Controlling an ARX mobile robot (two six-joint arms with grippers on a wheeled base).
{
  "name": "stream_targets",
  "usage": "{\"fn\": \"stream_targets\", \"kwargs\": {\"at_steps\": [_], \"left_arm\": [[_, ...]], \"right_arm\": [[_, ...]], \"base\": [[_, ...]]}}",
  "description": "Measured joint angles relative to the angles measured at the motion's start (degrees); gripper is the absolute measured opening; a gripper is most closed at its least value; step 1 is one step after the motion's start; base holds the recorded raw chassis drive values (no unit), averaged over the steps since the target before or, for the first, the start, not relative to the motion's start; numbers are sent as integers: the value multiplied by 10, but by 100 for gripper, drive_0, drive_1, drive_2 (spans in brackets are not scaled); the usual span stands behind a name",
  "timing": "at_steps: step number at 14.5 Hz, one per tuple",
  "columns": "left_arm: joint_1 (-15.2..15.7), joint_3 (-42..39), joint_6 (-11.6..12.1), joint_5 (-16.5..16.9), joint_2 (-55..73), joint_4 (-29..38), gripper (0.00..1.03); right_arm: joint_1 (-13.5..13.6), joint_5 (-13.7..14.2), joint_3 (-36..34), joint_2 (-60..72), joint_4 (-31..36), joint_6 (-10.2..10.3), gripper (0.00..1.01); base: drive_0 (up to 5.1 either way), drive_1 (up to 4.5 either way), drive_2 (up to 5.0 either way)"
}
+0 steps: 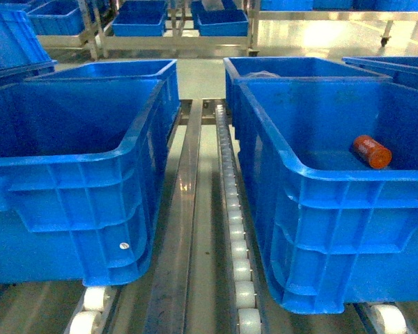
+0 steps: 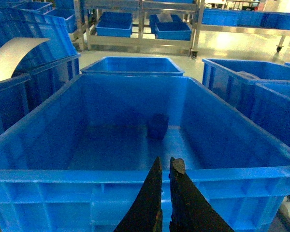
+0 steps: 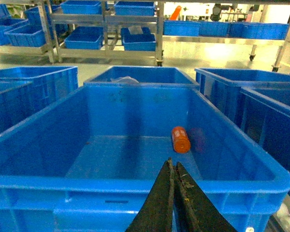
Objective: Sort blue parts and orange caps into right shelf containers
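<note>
Two right shelf containers stand side by side on a roller rack, the left crate (image 1: 76, 174) and the right crate (image 1: 320, 209). An orange bottle (image 1: 371, 151) lies on its side on the right crate's floor, also seen in the right wrist view (image 3: 181, 139). A small dark blue blocky piece (image 2: 158, 126), apparently a blue part, stands on the left crate's floor near the far wall. My left gripper (image 2: 165, 162) hovers over the near rim of that crate (image 2: 63, 176), shut but for a hairline slit, holding nothing. Shut and empty, my right gripper (image 3: 173, 163) hangs over the right crate's near rim (image 3: 111, 182). Neither gripper shows in the head view.
A roller rail (image 1: 230, 209) and a metal rail (image 1: 184, 209) run between the two crates. More blue crates (image 1: 125, 69) stand behind and to the sides. Metal shelving with blue bins (image 1: 139, 24) stands across the aisle. A whitish curved sheet (image 2: 12, 55) sits at the left.
</note>
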Motion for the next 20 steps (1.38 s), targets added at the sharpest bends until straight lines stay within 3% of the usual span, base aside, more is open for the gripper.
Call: {"fn": "stream_targets", "kwargs": {"at_steps": [7, 8, 15, 20], "left_arm": [[0, -19, 0, 0, -54, -35, 2], [0, -38, 0, 0, -53, 2, 2], [0, -50, 0, 0, -233, -172, 2], [0, -50, 0, 0, -317, -252, 2]], "right_arm": [[0, 0, -22, -48, -62, 0, 2], [0, 0, -22, -79, -76, 0, 2], [0, 0, -23, -262, -246, 0, 2], [0, 0, -23, -339, -321, 0, 2]], "base": [[0, 0, 0], [0, 0, 0], [0, 0, 0], [0, 0, 0]]}}
